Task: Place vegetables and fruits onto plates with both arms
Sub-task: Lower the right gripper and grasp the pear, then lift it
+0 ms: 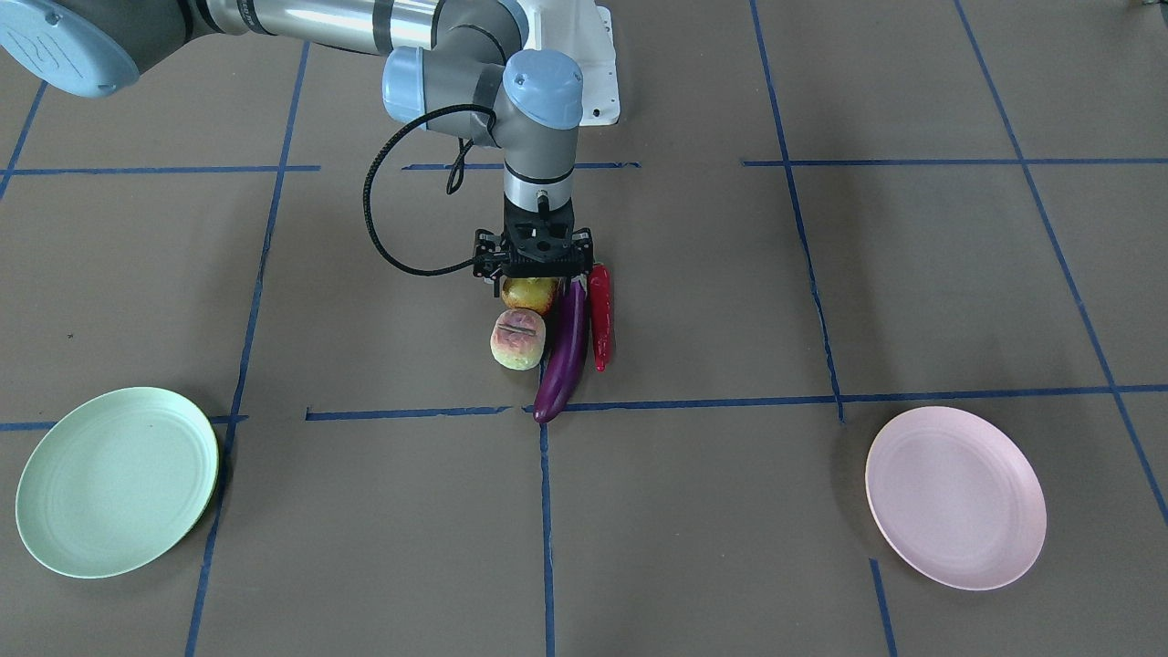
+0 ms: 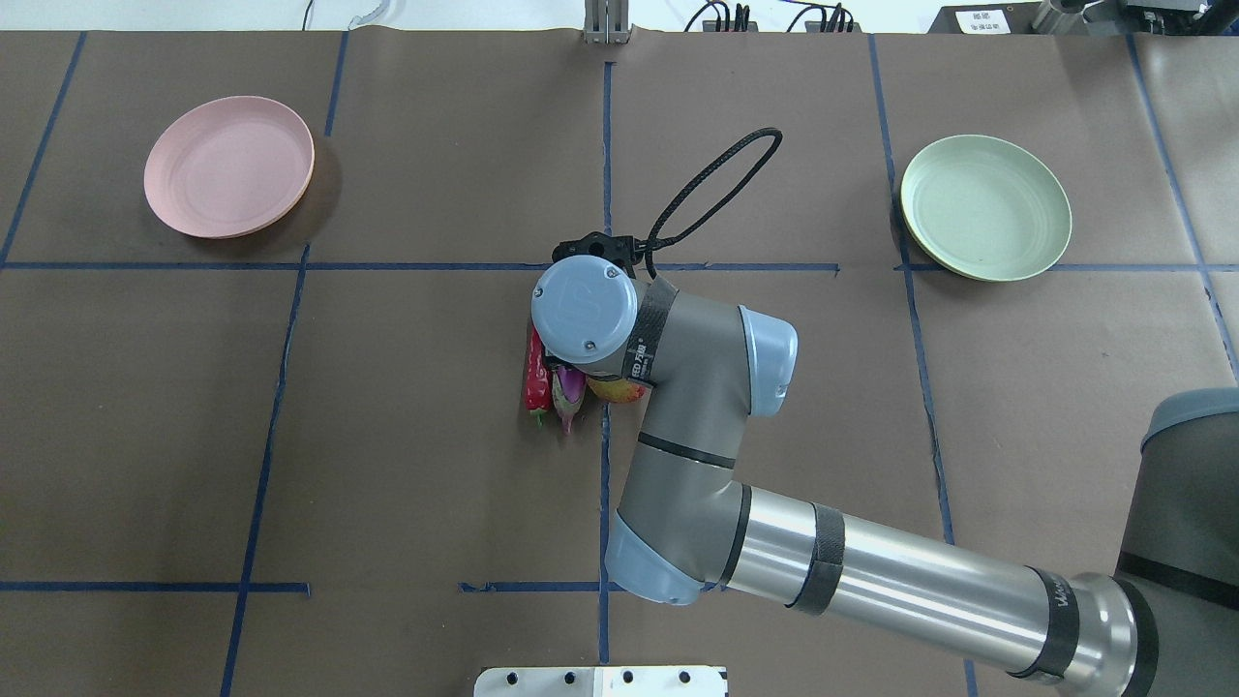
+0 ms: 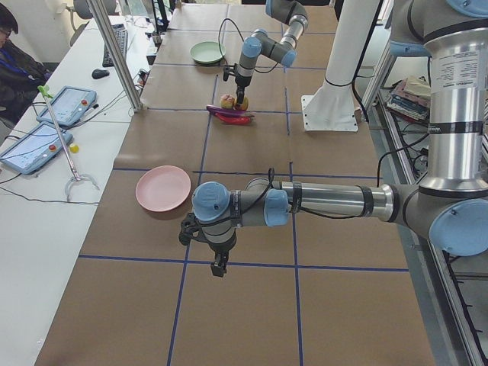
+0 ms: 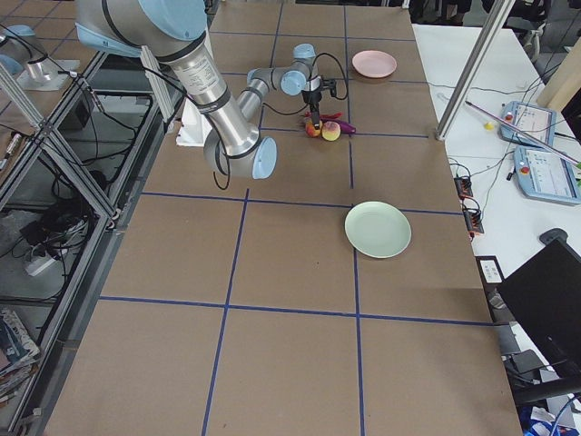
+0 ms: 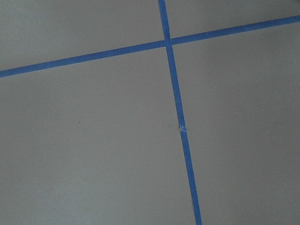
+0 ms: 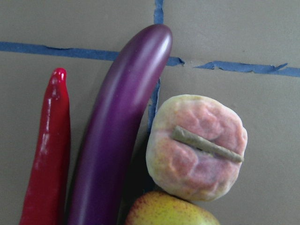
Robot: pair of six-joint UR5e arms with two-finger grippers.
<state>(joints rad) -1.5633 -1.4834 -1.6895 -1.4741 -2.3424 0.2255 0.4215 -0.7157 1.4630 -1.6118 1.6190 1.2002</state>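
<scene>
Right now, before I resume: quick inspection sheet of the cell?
Surface: brown table, blue tape grid.
Job's things: eggplant, chili, peach, yellow fruit bunched at centre, none plated; mint plate and pink plate bare.
Clutter: nothing seen.
Grippers: right gripper low over the yellow fruit, jaws open; left gripper above bare table near the pink plate, jaws unclear.
Cables: black cable loops beside the right gripper, clear of the produce.
Surroundings: side bench with tablets, seated operator.

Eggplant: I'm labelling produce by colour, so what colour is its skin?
Glossy deep purple eggplant, best seen in the right wrist-mounted view.
</scene>
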